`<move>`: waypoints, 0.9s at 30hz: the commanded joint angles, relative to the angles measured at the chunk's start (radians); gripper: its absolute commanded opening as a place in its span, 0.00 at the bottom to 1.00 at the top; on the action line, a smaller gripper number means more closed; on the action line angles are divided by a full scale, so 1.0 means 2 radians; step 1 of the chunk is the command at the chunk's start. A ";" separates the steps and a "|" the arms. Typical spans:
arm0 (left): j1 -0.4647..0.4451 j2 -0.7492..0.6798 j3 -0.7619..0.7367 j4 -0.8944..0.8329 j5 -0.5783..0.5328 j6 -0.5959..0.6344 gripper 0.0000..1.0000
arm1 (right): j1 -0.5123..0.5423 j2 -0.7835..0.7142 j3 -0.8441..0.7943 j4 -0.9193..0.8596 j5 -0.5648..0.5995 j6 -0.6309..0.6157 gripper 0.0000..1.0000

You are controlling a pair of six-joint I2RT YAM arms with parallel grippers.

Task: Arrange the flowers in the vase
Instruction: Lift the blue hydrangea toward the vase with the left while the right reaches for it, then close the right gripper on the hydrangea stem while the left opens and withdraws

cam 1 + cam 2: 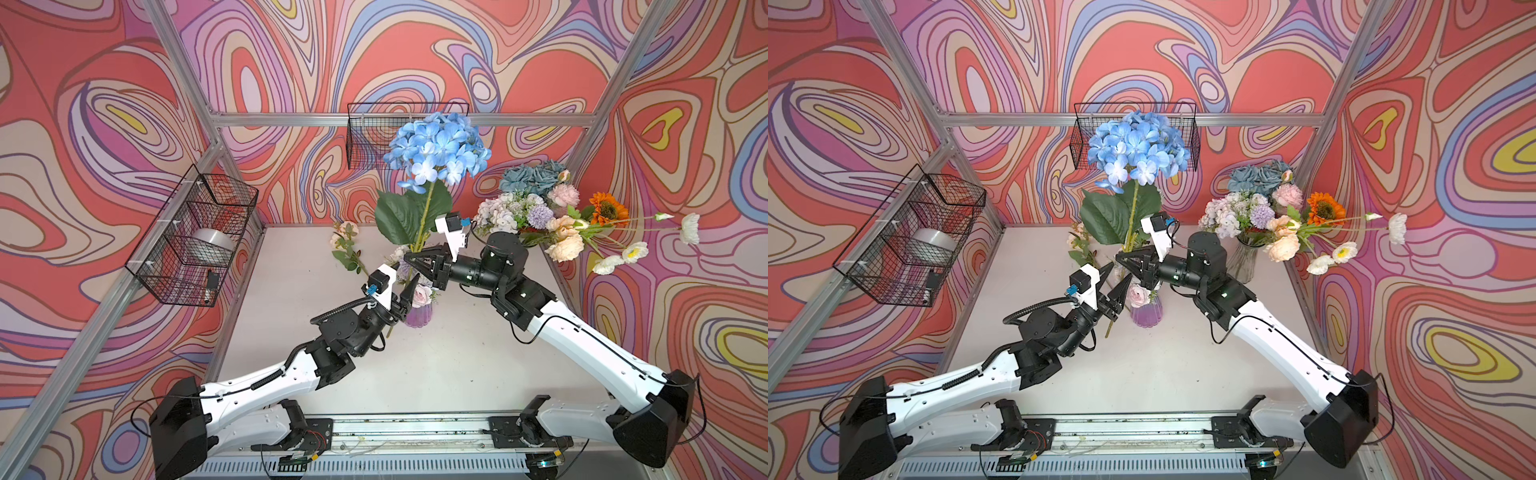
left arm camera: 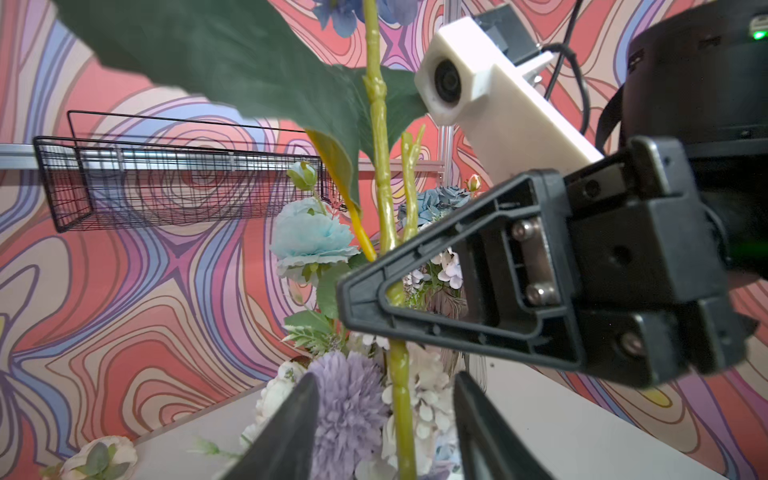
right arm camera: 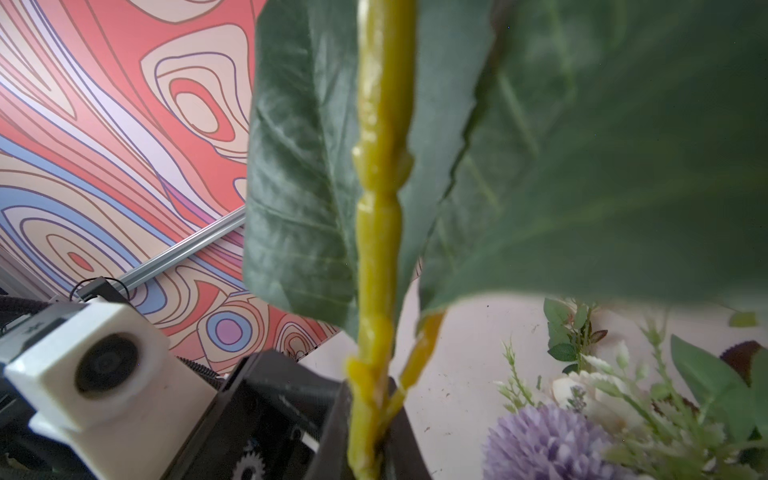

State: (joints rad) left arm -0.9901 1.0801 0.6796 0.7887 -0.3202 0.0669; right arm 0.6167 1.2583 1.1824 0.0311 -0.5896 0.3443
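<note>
Right tool (image 1: 409, 258) is pinching the stem (image 1: 424, 216) of the blue hydrangea (image 1: 436, 149) just above the purple vase (image 1: 419, 316). Left tool (image 1: 1114, 281) is hanging spread around that stem, beside the vase. This looks like a handover: the stem's end is dangling beside the vase, needing lifting into its mouth.

Bright, even light falls from above on my workspace, so the shadows on the tabletop (image 1: 436, 374) are faint and soft-edged, gathered just under my arms, with no harsh glare. Both top views are sharp and show the frame rails (image 1: 332, 119) running straight toward the corners. In my left wrist view the near leaf (image 2: 208, 54) and the fingers (image 2: 291, 432) of my left gripper (image 2: 386, 380) are blurred, while the wire basket (image 2: 166, 187) is crisper. In my right wrist view a dim, unfocused leaf (image 3: 602, 145) fills one side; the stem (image 3: 382, 166) is soft too, and the lilac bloom (image 3: 548, 444) clearer.
</note>
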 commanded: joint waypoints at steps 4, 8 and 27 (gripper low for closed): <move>0.031 -0.058 -0.018 -0.010 -0.026 -0.049 1.00 | 0.002 -0.050 -0.004 -0.102 0.030 -0.057 0.00; 0.084 -0.070 -0.031 -0.056 0.007 -0.111 1.00 | 0.001 -0.088 -0.010 -0.168 0.081 -0.090 0.00; 0.026 0.028 -0.106 -0.012 0.097 -0.130 1.00 | -0.021 -0.127 -0.052 -0.196 0.421 -0.137 0.00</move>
State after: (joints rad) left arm -0.9264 1.0863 0.4808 0.7059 -0.1532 -0.1883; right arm 0.5800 1.0134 1.0916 -0.4114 0.1417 0.0784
